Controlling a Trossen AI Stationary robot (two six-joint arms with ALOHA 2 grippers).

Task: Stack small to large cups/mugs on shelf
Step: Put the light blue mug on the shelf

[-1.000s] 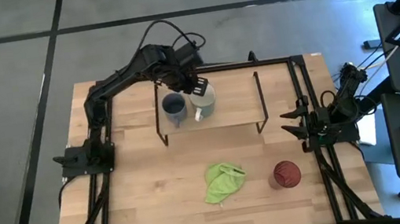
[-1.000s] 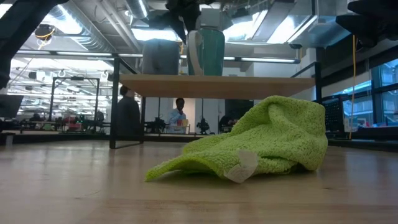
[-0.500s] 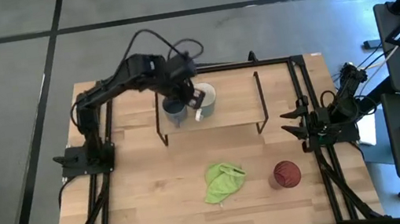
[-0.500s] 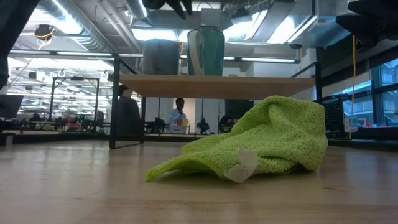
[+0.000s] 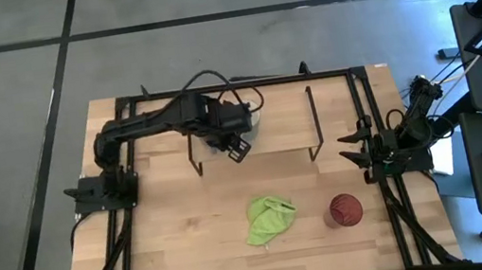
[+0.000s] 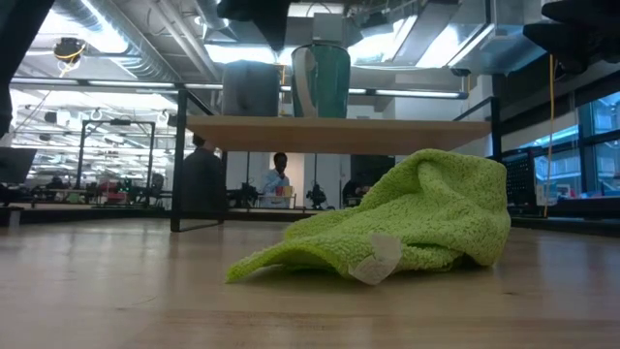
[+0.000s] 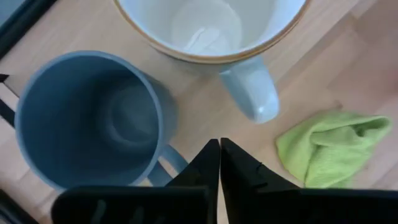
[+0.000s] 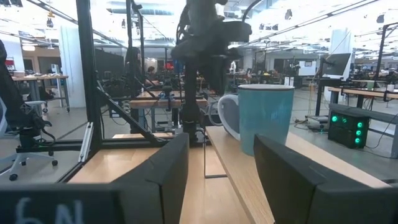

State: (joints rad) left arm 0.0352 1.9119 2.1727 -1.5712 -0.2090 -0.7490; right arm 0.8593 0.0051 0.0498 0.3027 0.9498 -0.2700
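Note:
The blue-grey mug [image 7: 87,118] and the white mug [image 7: 211,28], whose outside shows teal in the low view [image 6: 325,80], stand side by side on the light-wood shelf [image 5: 283,130]. The white mug's handle [image 7: 252,93] points toward the near edge. My left gripper [image 5: 238,148] is shut and empty above the shelf's near edge, just in front of both mugs [image 7: 219,149]. The dark red cup [image 5: 345,209] stands on the table at the near right. My right gripper [image 8: 217,168] is open and empty at the table's right side.
A lime-green cloth [image 5: 268,219] lies crumpled on the table in front of the shelf, left of the red cup. The shelf's black wire legs [image 5: 314,124] stand at its ends. Black frame rails [image 5: 363,117] run along the table's sides.
My left gripper has drawn back from over the white mug toward the table's near edge and now hangs over the shelf's near edge. The white mug stays standing on the shelf beside the blue-grey mug.

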